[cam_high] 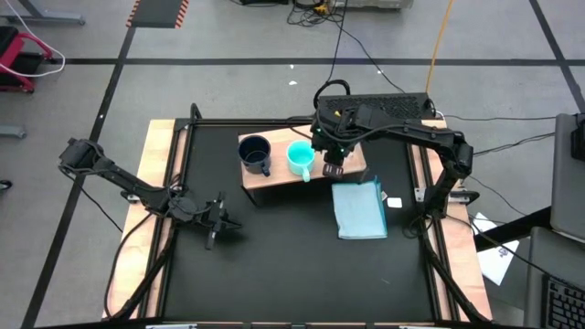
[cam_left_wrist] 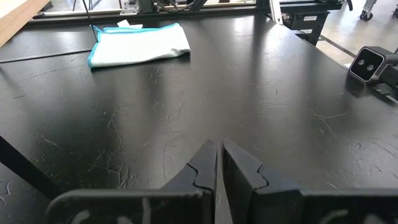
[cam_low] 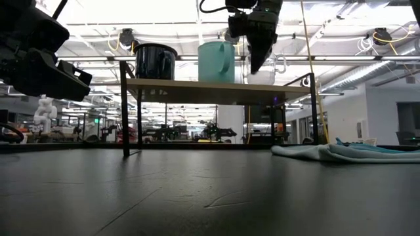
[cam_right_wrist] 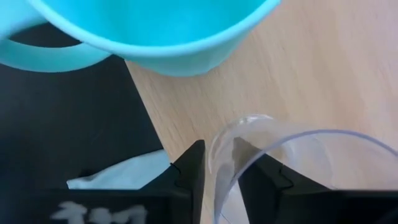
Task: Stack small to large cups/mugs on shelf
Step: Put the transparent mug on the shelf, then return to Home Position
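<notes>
The wooden shelf (cam_high: pixel 274 175) stands at the table's far middle on a dark frame (cam_low: pixel 216 90). The dark navy mug (cam_high: pixel 255 153) stands on its left part, and the turquoise mug (cam_high: pixel 301 157) stands at its middle. My right gripper (cam_high: pixel 334 166) is over the shelf's right part, pointing down, open around the clear glass cup's wall. The glass cup is right of the turquoise mug (cam_right_wrist: pixel 155 31). My left gripper (cam_high: pixel 218 222) is shut and empty, low over the table's left part. My right gripper does not hold the glass cup; it is open at the rim (cam_right_wrist: pixel 219 155), with one finger outside and one finger (cam_right_wrist: pixel 264 177) inside. The fingers come from above, pointing down. The cup is upright over the shelf board; whether it rests on the board I cannot tell.
A light-blue folded cloth (cam_high: pixel 359 210) lies on the table just near of the shelf's right end. A small white item (cam_high: pixel 394 202) lies to the right of the cloth. Black tabletop lies around my left gripper (cam_left_wrist: pixel 217 163).
</notes>
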